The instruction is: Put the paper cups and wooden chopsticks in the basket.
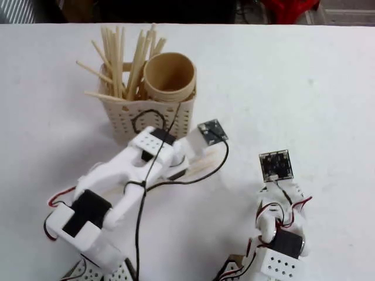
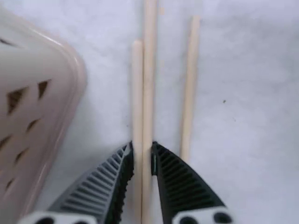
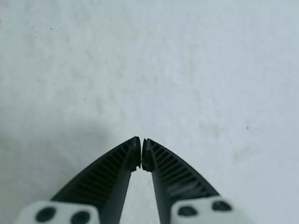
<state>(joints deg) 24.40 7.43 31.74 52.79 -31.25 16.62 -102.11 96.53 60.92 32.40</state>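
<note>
Chopsticks (image 2: 149, 70) pinched by left hand (image 2: 142, 150), their near ends cut off.

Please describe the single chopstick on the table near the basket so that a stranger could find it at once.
On the white table, find the perforated basket and the left gripper next to it. Between its jaws lie two chopsticks side by side; the single chopstick lies apart from them, farthest from the basket.

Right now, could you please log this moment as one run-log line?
left fingers shut on chopstick beside basket | right fingers shut over table | paper cup in basket
</note>
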